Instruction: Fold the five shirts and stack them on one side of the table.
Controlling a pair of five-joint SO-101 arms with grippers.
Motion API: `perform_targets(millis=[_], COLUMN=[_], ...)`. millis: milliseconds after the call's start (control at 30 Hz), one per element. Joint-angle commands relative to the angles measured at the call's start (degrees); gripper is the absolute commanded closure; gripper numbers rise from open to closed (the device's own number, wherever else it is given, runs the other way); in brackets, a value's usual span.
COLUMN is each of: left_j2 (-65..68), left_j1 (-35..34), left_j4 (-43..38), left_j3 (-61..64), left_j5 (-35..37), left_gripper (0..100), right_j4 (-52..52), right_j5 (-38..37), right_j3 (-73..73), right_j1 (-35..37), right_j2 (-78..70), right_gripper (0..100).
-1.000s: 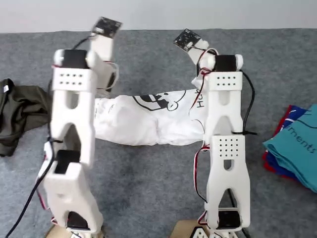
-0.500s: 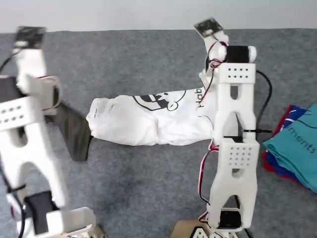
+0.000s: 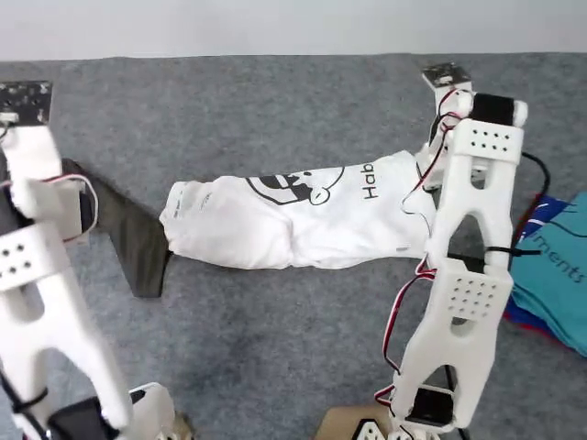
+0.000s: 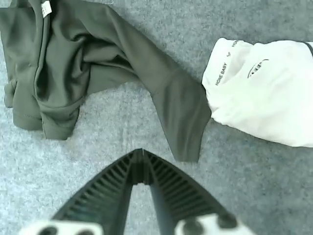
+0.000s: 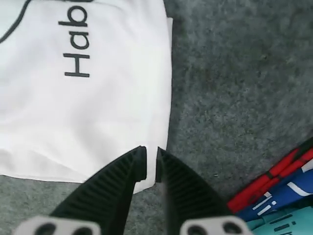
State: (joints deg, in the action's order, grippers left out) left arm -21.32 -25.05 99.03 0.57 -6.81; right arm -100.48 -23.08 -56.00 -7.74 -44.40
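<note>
Evidently the fourth shirt is mid-fold. The right gripper [image 5: 150, 152] hangs with its jaws all but closed, only a sliver between them and no cloth visibly pinched, right over the corner hem of the white shirt [image 5: 98, 98]. The left gripper [image 4: 143, 154] is clenched on nothing, above bare table [image 4: 73, 161] just short of a sleeve of the dark shirt [image 4: 73, 58]. The white shirt lies as a long band across the middle of the table, the dark one crumpled at 9 o'clock, and the folded stack [image 3: 550, 275] sits at 3 o'clock, near the white hem. Teal, blue and red layers suggest three shirts are done. The next move probably calls for the right jaws to part and pinch that hem corner, then bring the band end over end before it goes onto the stack at 3 o'clock. The left wrist view gives the dark shirt's bunched body and collar tag, which the left arm covers from the high view; the high view alone gives the white shirt's full length.
</note>
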Motion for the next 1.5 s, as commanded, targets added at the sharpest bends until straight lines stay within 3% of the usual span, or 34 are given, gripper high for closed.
perform_targets(millis=[0,300,400,633,900,1267,1467], left_j2=[-6.4,-9.8,-9.8,-9.3,-9.6,-9.2,-9.2], left_j1=[-0.4,-0.4,-0.4,-4.6,-7.6,-7.6,-7.6], left_j4=[1.5,-0.6,-1.5,-3.1,-4.3,-6.2,-6.7], left_j3=[4.2,22.0,22.0,22.4,22.3,22.4,22.4], left_j5=[-0.4,-0.6,-0.6,-0.6,-0.6,-0.7,-0.7], left_gripper=[100,100,100,100,100,100,100], right_j4=[-2.3,-2.4,-2.4,-0.7,3.7,7.3,9.3], right_j5=[-0.5,4.0,6.2,13.0,19.6,20.4,21.1], right_j3=[-0.4,2.1,3.6,6.3,6.1,6.0,6.0], right_j1=[0.7,0.5,0.5,2.9,9.9,8.4,7.0], right_j2=[2.4,3.6,3.2,3.0,-1.1,-1.9,-1.9], right_gripper=[94.8,94.5,93.5,77.4,77.2,77.1,69.8])
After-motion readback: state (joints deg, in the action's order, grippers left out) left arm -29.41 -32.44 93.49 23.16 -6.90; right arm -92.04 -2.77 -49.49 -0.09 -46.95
